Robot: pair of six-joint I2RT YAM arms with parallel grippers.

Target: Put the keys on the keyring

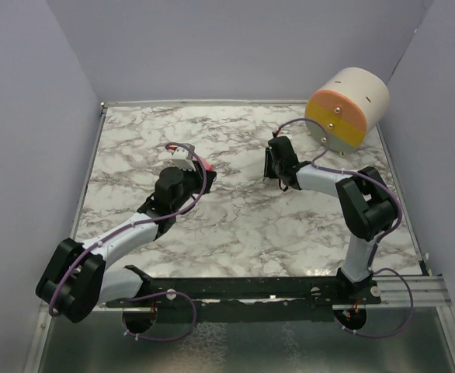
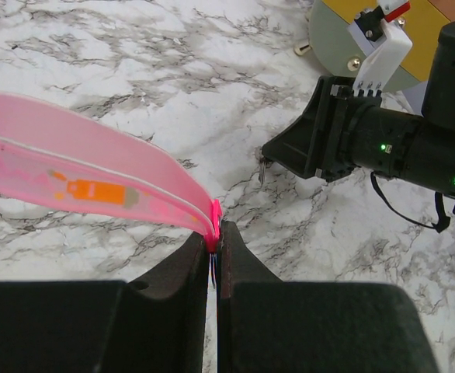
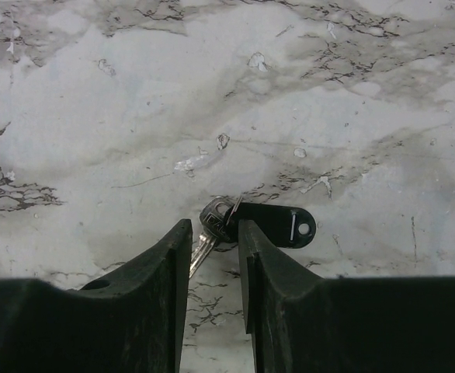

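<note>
Barely started: key (image 3: 216, 221) lies unthreaded on the marble desk (image 3: 134, 116), between the parted jaws of the right tool (image 3: 213, 233), not yet gripped. Keyring (image 2: 95, 175) is clenched in the left tool (image 2: 216, 233), apart from the key. Pickup and threading remain.

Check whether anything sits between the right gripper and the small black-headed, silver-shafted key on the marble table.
Nothing visible does. The right gripper sits low over the small black-headed key, jaws apart either side of its silvery shaft; the black head pokes out beside one finger on the white marble table.
</note>
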